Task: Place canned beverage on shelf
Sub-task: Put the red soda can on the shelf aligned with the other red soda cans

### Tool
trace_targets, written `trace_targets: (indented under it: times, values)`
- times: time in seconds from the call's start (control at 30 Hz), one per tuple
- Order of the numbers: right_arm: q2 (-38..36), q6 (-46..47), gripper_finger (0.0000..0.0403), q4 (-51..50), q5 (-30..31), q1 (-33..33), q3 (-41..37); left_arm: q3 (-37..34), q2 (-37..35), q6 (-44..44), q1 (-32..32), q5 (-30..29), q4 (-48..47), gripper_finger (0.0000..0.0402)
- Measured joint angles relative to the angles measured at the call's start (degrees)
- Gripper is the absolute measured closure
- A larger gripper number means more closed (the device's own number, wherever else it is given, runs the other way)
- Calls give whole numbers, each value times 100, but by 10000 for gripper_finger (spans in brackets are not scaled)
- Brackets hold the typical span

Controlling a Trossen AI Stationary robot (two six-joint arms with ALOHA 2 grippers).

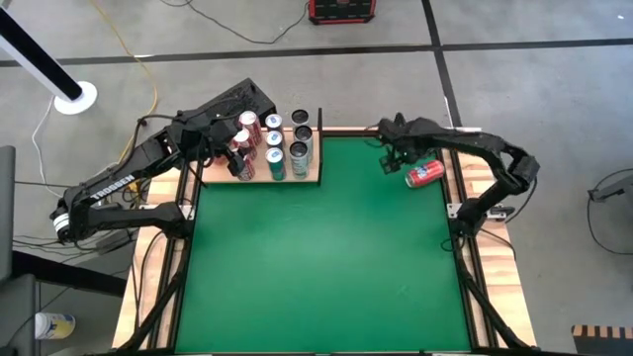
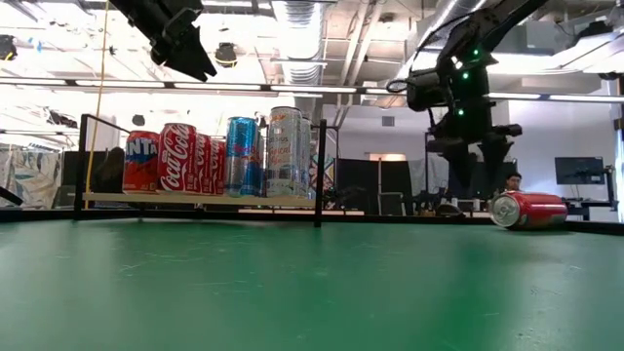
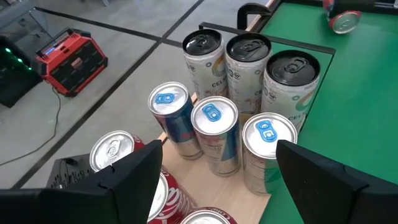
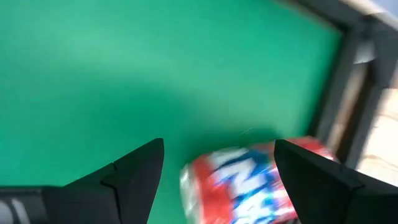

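— Red can [image 1: 425, 175], that's the one it's after, isn't it? It's lying on its side on the green table [image 1: 326, 267], over by the right edge, well apart from the shelf [image 1: 259, 174].

— Yes. The right gripper [image 1: 393, 158] is hanging just beside it with its fingers spread wide and nothing between them. I'd guess it's lining up so the fingers straddle the can's round body.

— What does the can look like up close?

— Red, with white and blue lettering along the side and a silver end turned towards us. It looks undented, though being on its side, I'd say it could roll when touched.

— And the left gripper [image 1: 235, 148]?

— It's hovering above the shelf at the far left corner, fingers also apart and empty, looking down on the standing cans [image 3: 214, 124]. They're packed in upright rows, which is probably why the arm is staying high, clear of their tops.
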Motion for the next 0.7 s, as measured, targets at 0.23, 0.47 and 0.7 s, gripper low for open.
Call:
trace_targets:
  times: [0.23,0.47,0.7]
  values:
    - [-46,-1666,74,-924,-975,893,301,0,20,-28,0,292,20,103]
    - [-46,-4729,74,-1251,-193,1502,487,-1,77,-106,-1,369,110,103]
    - [-46,-6163,74,-1621,798,1720,488,-4,72,-173,-4,510,155,102]
